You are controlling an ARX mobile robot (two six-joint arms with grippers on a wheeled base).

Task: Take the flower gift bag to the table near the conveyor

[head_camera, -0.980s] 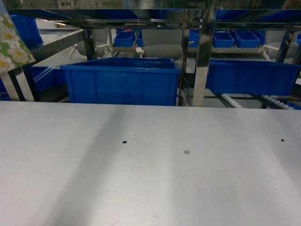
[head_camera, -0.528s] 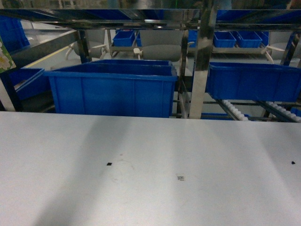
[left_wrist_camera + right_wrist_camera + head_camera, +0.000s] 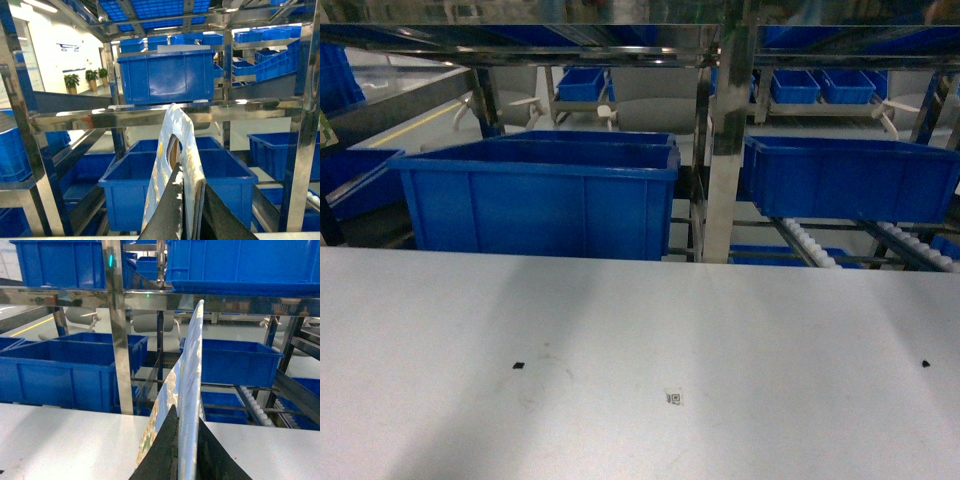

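Note:
In the left wrist view, my left gripper point(image 3: 191, 180) is shut on a flower gift bag point(image 3: 189, 142). That bag is seen edge-on with its handle hole point(image 3: 172, 150) showing, and it hangs in front of the conveyor point(image 3: 150, 117) rack. My right gripper point(image 3: 187, 415) is shut on a second flower gift bag point(image 3: 192, 355), which stands upright and edge-on over the table point(image 3: 60, 440). Flower print shows on its lower left face. Neither gripper appears in the head view, where the white table point(image 3: 640, 330) lies before the conveyor point(image 3: 720, 150).
Large blue bins point(image 3: 535, 195) point(image 3: 850, 175) sit on the rack just behind the table's far edge. White rollers point(image 3: 810, 240) slope down at the right. Steel posts point(image 3: 117, 340) and rails stand close ahead of both wrists. Small black marks point(image 3: 518, 365) dot the tabletop.
The head view has shifted: bins and table marks moved lower and leftward in frame. The flowered bag corner at the left edge has slid almost out of view.

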